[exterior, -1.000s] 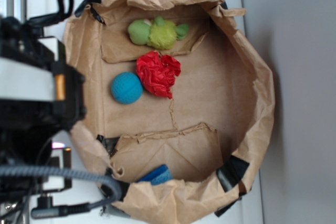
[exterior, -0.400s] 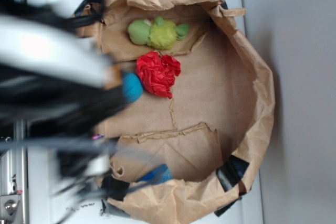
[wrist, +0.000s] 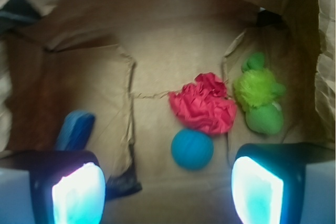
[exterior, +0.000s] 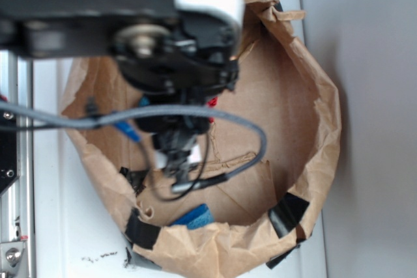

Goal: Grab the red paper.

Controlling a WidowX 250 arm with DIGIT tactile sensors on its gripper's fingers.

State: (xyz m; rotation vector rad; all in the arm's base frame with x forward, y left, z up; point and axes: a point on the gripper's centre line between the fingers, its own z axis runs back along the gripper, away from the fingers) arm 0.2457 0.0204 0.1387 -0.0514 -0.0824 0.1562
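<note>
The tool [wrist: 168, 192] hangs spread wide above the crumpled bright red paper wad [wrist: 203, 108]; nothing grasped yet, descent and closing remain.

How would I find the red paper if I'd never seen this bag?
Look down into the big brown paper bag, near the middle of its floor. The red paper lies between a round blue ball and a fuzzy green toy. It's the only crumpled, bright red lump.
</note>
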